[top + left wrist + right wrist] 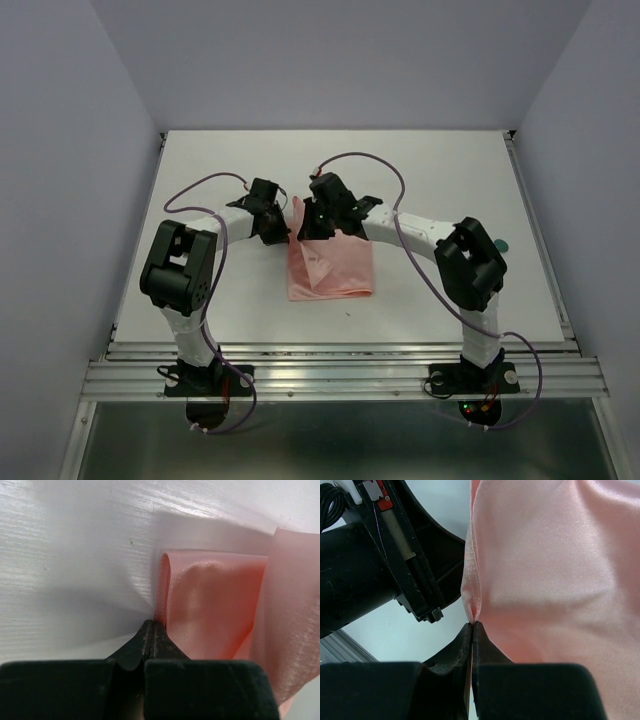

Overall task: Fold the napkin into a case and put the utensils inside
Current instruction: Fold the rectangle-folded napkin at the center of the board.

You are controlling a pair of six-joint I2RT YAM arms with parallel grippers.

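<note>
**White table, left edge of cloth pinched by both arms**

Top view: white table [200,190] inside pale walls. The napkin [335,272] lies mid-table between my arms, partly folded and not yet a narrow case. Its far-left corner is lifted. My left gripper [277,228] and right gripper [312,226] meet there, nearly touching. Most of the cloth lies to the right and on the near side of both jaws, so I judge the fold goes from the left edge across the napkin. The utensils [501,243] show only as a teal speck beyond my right elbow, well apart. Purple cables [350,157] arch behind, clear of the cloth.

Left wrist: left gripper [151,630] is clamped on a thin cloth edge. The napkin [215,610] loops up and to the right of the tips.

Right wrist: right gripper [472,626] is clenched on a gathered hem. The napkin [555,570] fills the right side. My left arm [395,555] crowds the left, which is the collision risk.
</note>
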